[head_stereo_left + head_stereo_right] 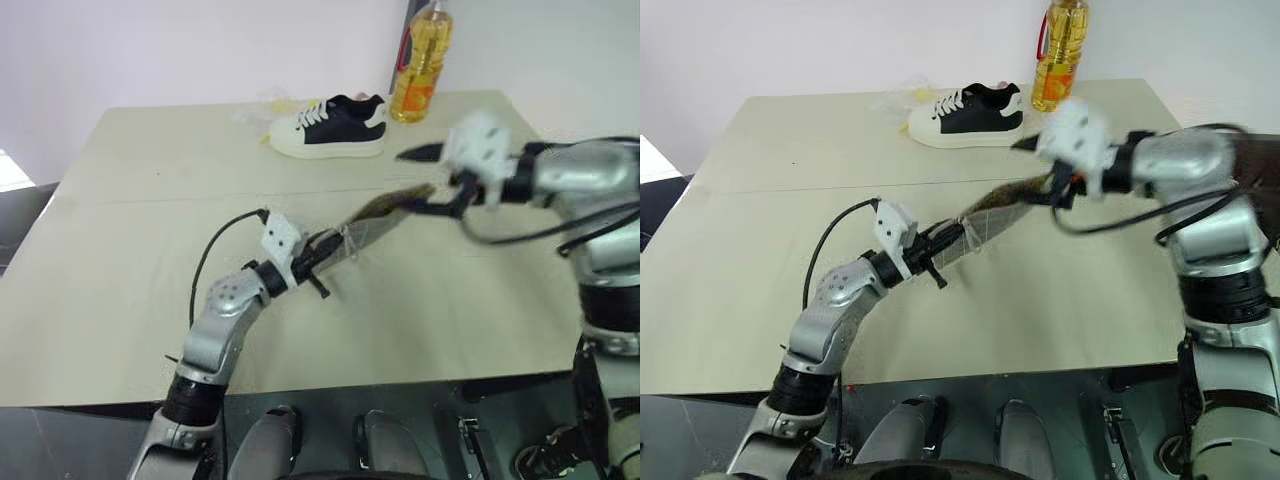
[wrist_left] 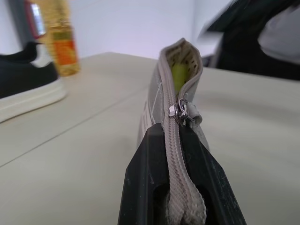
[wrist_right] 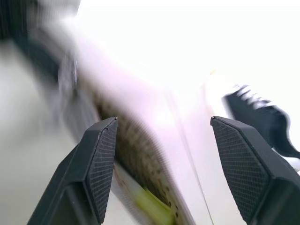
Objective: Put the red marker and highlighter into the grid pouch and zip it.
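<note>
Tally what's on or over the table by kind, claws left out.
Pouches: 1, the grid pouch, zipper partly open
Pens: 1, the highlighter, yellow, inside the pouch mouth
Shoes: 1, sneaker
Bottles: 1, oil bottle
Bags: 1, clear plastic, behind the sneaker
Total: at least 5

No legible text, not even on the oil bottle's (image 1: 420, 60) label.

Most of the highlighter (image 2: 178, 77) sits hidden inside the grid pouch (image 2: 157, 93), only a yellow sliver showing
</note>
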Tool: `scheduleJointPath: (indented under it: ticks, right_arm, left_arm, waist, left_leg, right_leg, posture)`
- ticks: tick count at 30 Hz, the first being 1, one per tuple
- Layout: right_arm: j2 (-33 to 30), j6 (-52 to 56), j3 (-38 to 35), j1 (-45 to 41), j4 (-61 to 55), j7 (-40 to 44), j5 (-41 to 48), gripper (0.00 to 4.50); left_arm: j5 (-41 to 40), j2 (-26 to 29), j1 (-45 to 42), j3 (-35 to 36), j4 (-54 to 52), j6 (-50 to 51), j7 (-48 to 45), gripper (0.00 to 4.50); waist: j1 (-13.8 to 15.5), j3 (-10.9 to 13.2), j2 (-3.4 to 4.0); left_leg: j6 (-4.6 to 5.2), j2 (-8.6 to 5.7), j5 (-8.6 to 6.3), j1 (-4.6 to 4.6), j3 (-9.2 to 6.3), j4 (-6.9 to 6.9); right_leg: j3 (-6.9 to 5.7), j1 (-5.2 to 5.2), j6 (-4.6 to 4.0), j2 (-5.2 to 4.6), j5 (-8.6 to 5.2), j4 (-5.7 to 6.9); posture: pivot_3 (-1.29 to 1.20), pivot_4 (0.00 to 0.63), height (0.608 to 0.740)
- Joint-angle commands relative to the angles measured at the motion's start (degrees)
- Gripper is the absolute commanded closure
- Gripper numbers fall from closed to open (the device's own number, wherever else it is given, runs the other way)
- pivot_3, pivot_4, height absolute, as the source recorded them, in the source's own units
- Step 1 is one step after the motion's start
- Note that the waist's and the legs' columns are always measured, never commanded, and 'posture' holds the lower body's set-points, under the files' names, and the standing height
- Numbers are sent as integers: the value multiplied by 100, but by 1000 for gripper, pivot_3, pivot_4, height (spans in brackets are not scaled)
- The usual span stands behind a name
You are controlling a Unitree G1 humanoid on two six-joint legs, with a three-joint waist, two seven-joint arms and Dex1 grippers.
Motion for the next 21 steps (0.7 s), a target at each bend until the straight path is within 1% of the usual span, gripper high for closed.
scheduleJointPath:
  ticks: [1, 3, 5, 8, 10, 17, 18, 19, 21]
  right_arm:
    - [-47, 801, -416, 358, -375, -57, 789, 1227]
    - [56, 915, -249, 728, -525, -297, 760, 1227]
    - [345, 968, -47, 962, -581, -738, 637, 1227]
    - [814, 1172, 255, 1025, -531, -1498, 364, 1227]
    - [1252, 1431, 356, 969, -517, -1986, 384, 1227]
    - [1779, 1653, 623, 876, -316, -2570, 352, 1227]
    - [1817, 1669, 633, 862, -278, -2616, 356, 1772]
    - [1845, 1688, 639, 833, -203, -2674, 341, 2026]
    - [1863, 1700, 641, 799, -121, -2750, 323, 3110]
  left_arm:
    - [-376, -335, -471, 406, 276, 304, 467, 4500]
    - [-515, -515, -696, 533, 472, 438, 603, 4500]
    - [-612, -650, -838, 613, 605, 491, 673, 4500]
    - [-732, -770, -903, 692, 694, 539, 726, 4500]
    - [-836, -841, -888, 709, 660, 586, 748, 4500]
    - [-923, -810, -704, 587, 414, 676, 741, 4500]
    - [-926, -802, -681, 571, 384, 683, 746, 4500]
    - [-944, -801, -658, 570, 351, 706, 757, 4500]
    - [-965, -792, -620, 573, 292, 735, 765, 4500]
  waist:
    - [10, -2, -3]
    - [31, -2, -7]
    - [15, -2, -6]
    - [-58, -3, -5]
    - [-54, -3, -5]
    - [-43, -3, -5]
    - [-39, -3, -5]
    - [-38, -3, -5]
    - [-41, -3, -5]
  left_leg:
    - [2, -1, -1, 0, 1, 0]
    - [4, -1, -2, 0, 1, 2]
    - [4, -1, -2, 0, 6, 4]
    - [2, 0, -1, -4, 8, 3]
    - [-2, 0, 2, -11, 8, 2]
    - [-7, -3, 5, -25, 5, 10]
    - [-7, -3, 5, -25, 5, 10]
    - [-7, -3, 5, -25, 5, 10]
    - [-7, -4, 5, -26, 4, 10]
  right_leg:
    - [0, 1, 0, -1, 0, -2]
    - [-2, 3, 1, -1, 0, -4]
    - [-1, 0, 1, -2, 0, -1]
    - [1, -11, 1, -1, 1, 8]
    - [4, -24, 1, 0, 1, 15]
    - [4, -34, 1, 2, 2, 17]
    - [4, -33, 1, 3, 2, 17]
    - [4, -33, 1, 3, 2, 17]
    - [4, -33, 1, 4, 2, 17]
  posture:
    - [0, 150, 738]
    - [0, 150, 738]
    - [0, 150, 738]
    - [0, 150, 738]
    - [0, 150, 738]
    - [0, 150, 738]
    - [0, 150, 738]
    - [0, 150, 738]
    - [0, 150, 738]
